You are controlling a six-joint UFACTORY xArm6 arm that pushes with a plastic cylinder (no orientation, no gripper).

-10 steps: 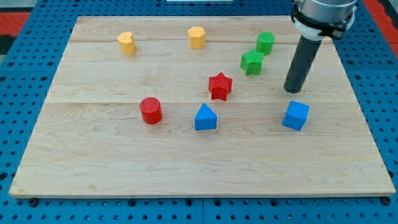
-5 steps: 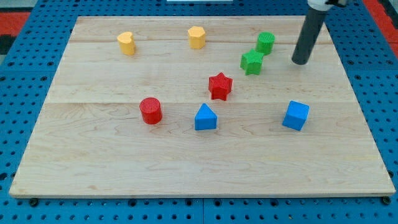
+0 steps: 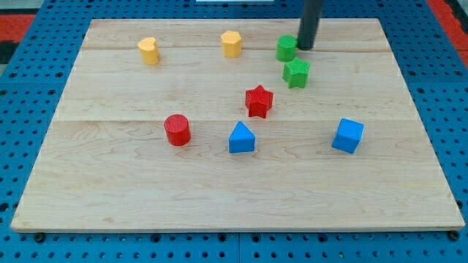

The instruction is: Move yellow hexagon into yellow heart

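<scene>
Camera view: pale wooden board [image 3: 219, 183] with visible grain and faint plank seams, lying on a blue perforated table [image 3: 446, 109].

Near the view's top, slightly left of centre, the yellow hexagon block [image 3: 231, 43], upright, matte plastic with a faceted side. Well to its left, near the top-left of the board, the yellow heart block [image 3: 148, 50], apart from everything else, with bare wood between the two.

To the right of the hexagon, a green cylinder block [image 3: 287, 48], round-topped. Hard against its right side, my tip [image 3: 304, 47], the lower end of a straight dark rod coming down from the view's top edge; touching or just short of touching, cannot tell which. No jaws on this rod, so nothing open or closed and nothing held. Green cylinder thus between my tip and the yellow hexagon.

Just below the cylinder, a green star block [image 3: 296, 73], close but apart from it. Further down toward the middle, a red star block [image 3: 259, 101]. Left of that and lower, a red cylinder block [image 3: 177, 129]. Beside it to the right, a blue triangular block [image 3: 241, 138]. Toward the view's right, a blue cube block [image 3: 348, 135], set slightly askew.
</scene>
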